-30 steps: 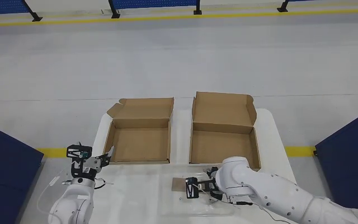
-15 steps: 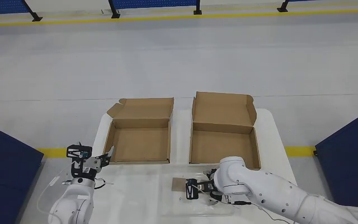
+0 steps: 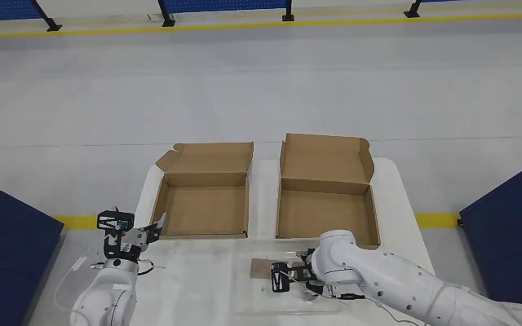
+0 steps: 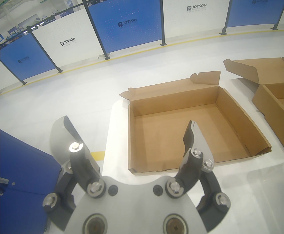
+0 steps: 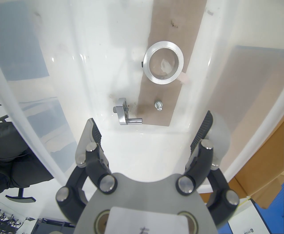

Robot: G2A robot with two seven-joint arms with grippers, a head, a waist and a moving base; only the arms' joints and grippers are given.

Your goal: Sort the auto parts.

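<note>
White counter (image 3: 204,262) carries two open cardboard boxes side by side, the left box (image 3: 202,209) and the right box (image 3: 326,213). Nearer the robot stands a clear plastic bin (image 3: 251,304), with a brown strip (image 5: 177,20) showing along its floor. The right gripper (image 5: 150,117) hangs over the bin with its fingers spread wide. Since a second ago its arm has eased slightly toward the robot's side of the counter. The left gripper (image 4: 128,121) hovers by the left box's near corner, fingers spread, unmoved. In the bin a metal ring (image 5: 163,45) lies on the strip, a small metal bracket (image 5: 122,113) lies just beside the strip, and a bolt (image 5: 158,104) sits on the strip between them.
</note>
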